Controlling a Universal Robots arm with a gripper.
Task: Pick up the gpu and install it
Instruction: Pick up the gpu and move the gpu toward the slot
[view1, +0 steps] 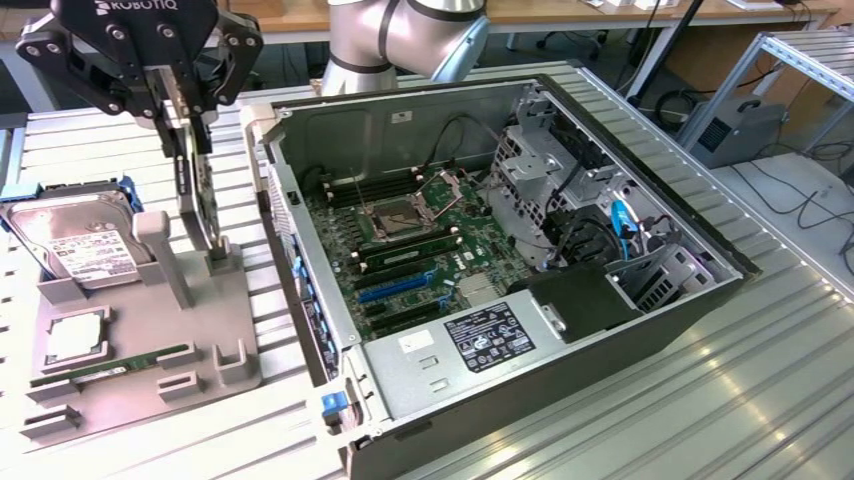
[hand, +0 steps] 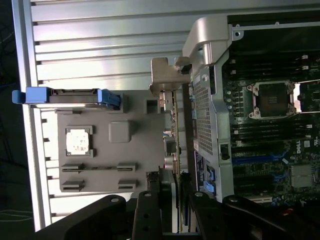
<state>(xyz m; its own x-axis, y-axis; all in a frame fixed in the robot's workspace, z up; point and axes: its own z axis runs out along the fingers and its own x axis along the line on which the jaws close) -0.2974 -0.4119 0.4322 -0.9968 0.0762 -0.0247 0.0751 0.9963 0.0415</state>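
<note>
**Card gripped at tray; clearance risk noted**

The gripper (view1: 187, 135) hangs over the grey tray (view1: 174, 340) on the surface. Its jaws appear clenched on the upper edge of the gpu (view1: 198, 205). The card stands on edge at the tray's upright supports, on the tray side nearest the computer case (view1: 287, 200). Whether its lower edge is seated or just clear cannot be told. In the wrist view the gpu (hand: 176, 145) runs edge-on between the jaws, bracket end farthest from the gripper (hand: 176, 200).

Risks, as judged:
- The narrow hold on a thin board could let it pivot or slip.
- The bracket could snag a tray support.
- The case wall, just beside the tray, could be struck.
</note>
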